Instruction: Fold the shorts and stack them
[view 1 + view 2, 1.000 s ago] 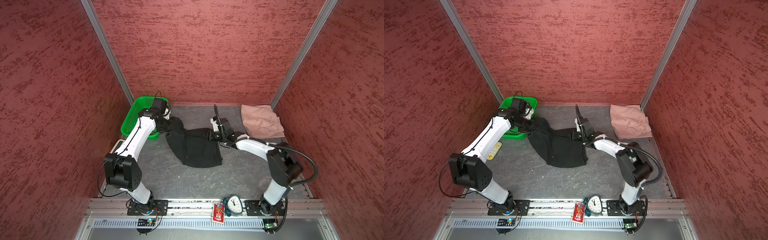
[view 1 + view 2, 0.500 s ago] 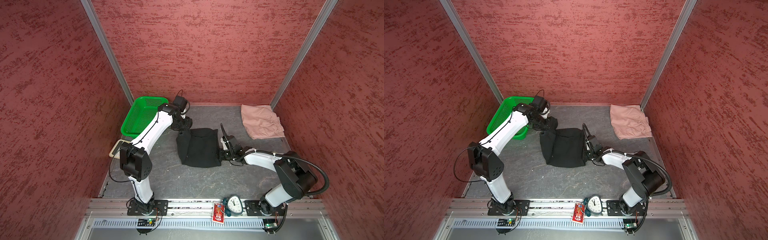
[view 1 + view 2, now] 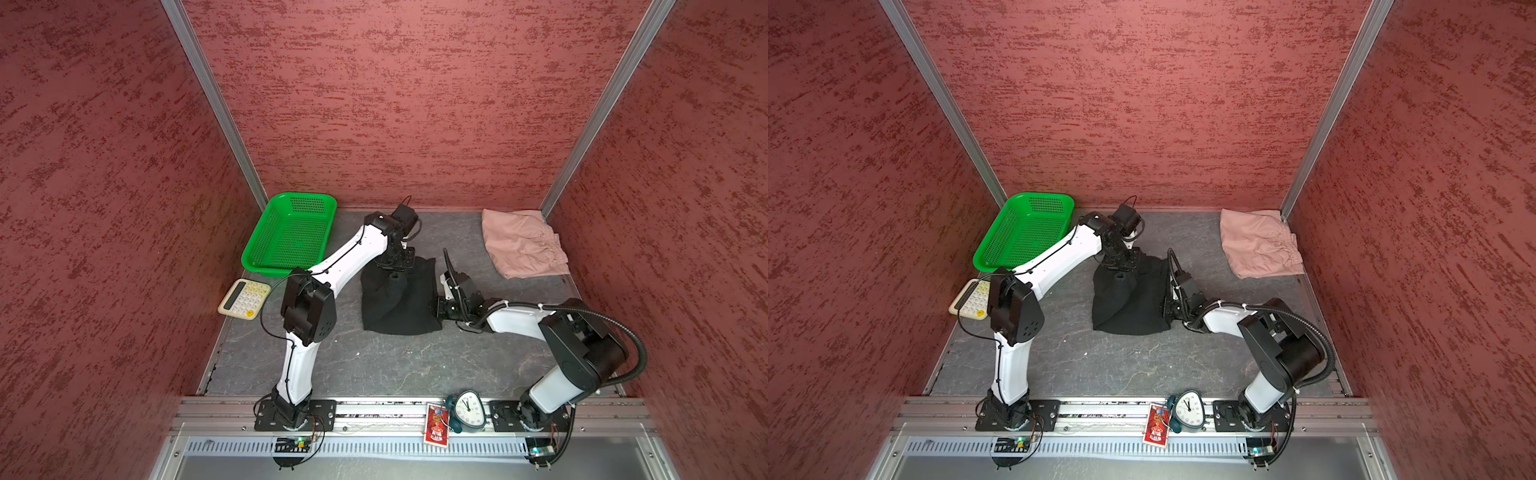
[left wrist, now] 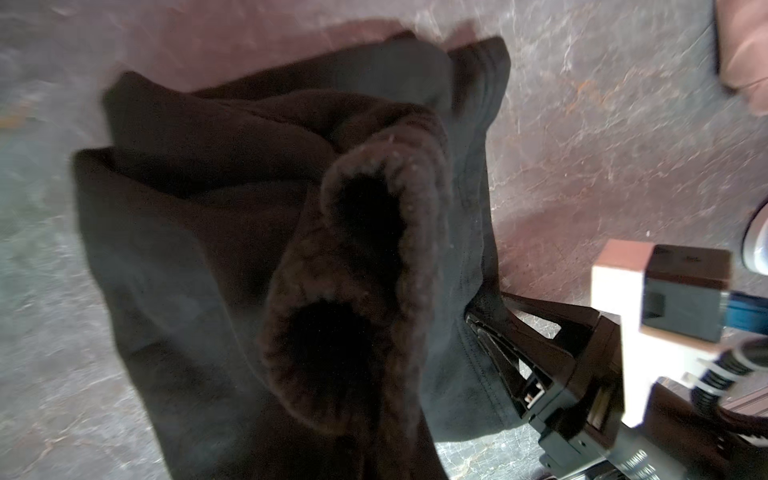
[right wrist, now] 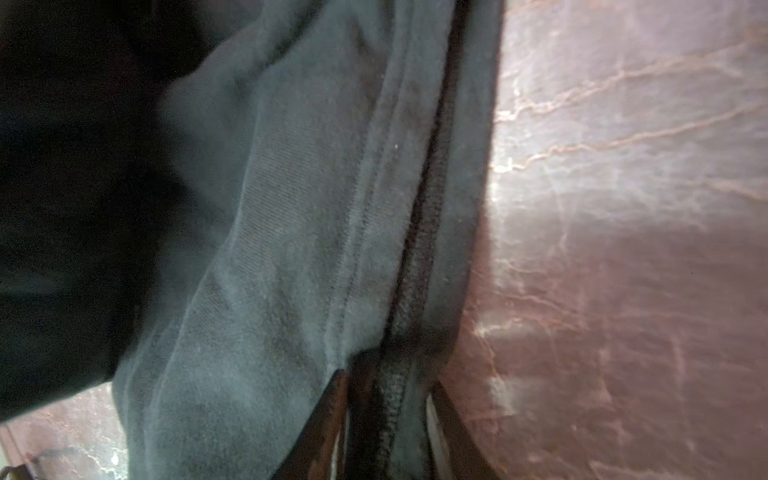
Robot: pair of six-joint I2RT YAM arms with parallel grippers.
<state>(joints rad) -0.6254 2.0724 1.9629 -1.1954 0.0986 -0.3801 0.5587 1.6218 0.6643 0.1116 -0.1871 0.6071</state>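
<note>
1. The black shorts [image 3: 399, 303] lie mid-surface [image 3: 374, 365], folded into a rough rectangle. Their near edge is flat and their left side is lifted and being carried over to the right.
2. My left gripper [image 3: 394, 268] sits over their middle, closed on the bunched waistband of the black shorts. In the left wrist view the gathered band fills the frame close to the lens, and the gripper's own tips are out of sight there.
3. My right gripper [image 3: 434, 308] lies low at the right edge of the black shorts, pointing left.
4. In the right wrist view the stitched hem runs between the two fingers [image 5: 326, 415]. The view is blurred and I cannot judge whether they are clamped on the hem, or how firm any hold is.
5. The pink shorts [image 3: 519, 245] rest folded in the far right corner, well apart from the black pair and from both grippers.
6. A green basket [image 3: 291, 237] stands at the far left, with a calculator [image 3: 244, 298] just beside its near corner.
7. A clock [image 3: 468, 409] and a red card [image 3: 436, 424] sit at the near rail, between the arm bases.
</note>
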